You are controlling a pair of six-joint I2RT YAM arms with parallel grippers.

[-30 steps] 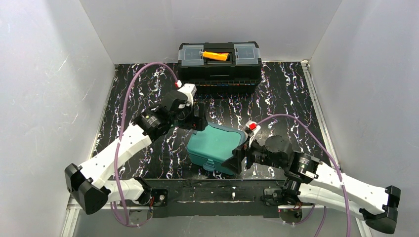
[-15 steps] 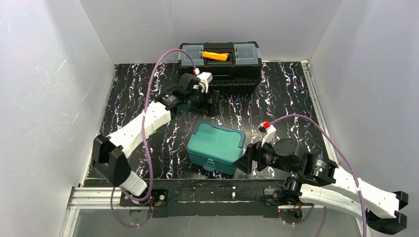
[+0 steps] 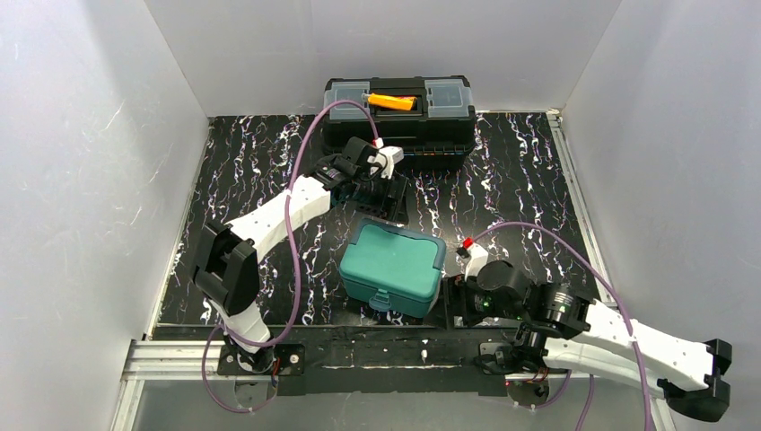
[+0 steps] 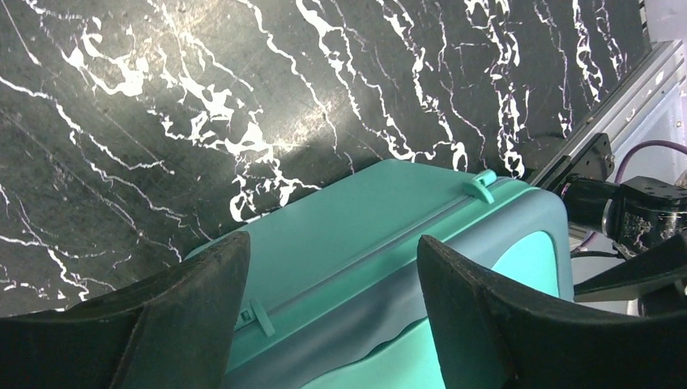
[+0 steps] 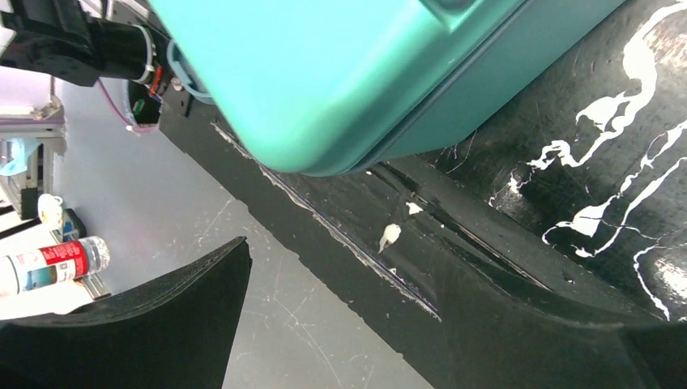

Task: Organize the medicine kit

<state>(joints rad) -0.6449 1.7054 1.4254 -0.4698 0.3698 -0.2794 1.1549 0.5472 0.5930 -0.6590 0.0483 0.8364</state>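
Note:
The medicine kit [image 3: 392, 268], a teal box with its lid down, lies flat on the marbled table near the front edge. My left gripper [image 3: 384, 199] hovers just behind its rear edge; in the left wrist view its fingers [image 4: 190, 312] stand apart above the hinged back side of the kit [image 4: 364, 243], touching nothing. My right gripper [image 3: 450, 302] sits low by the kit's front right corner. In the right wrist view the right gripper [image 5: 441, 288] is open and empty, with the kit's corner [image 5: 340, 73] above it.
A black toolbox [image 3: 399, 126] with an orange tool lying on top stands against the back wall. White walls close in the table on three sides. A metal rail [image 3: 359, 352] runs along the near edge.
Both grippers have left the kit, which now lies flat. The left gripper swung back toward the toolbox, then settled behind the kit. The right gripper pulled back and down toward the front edge.

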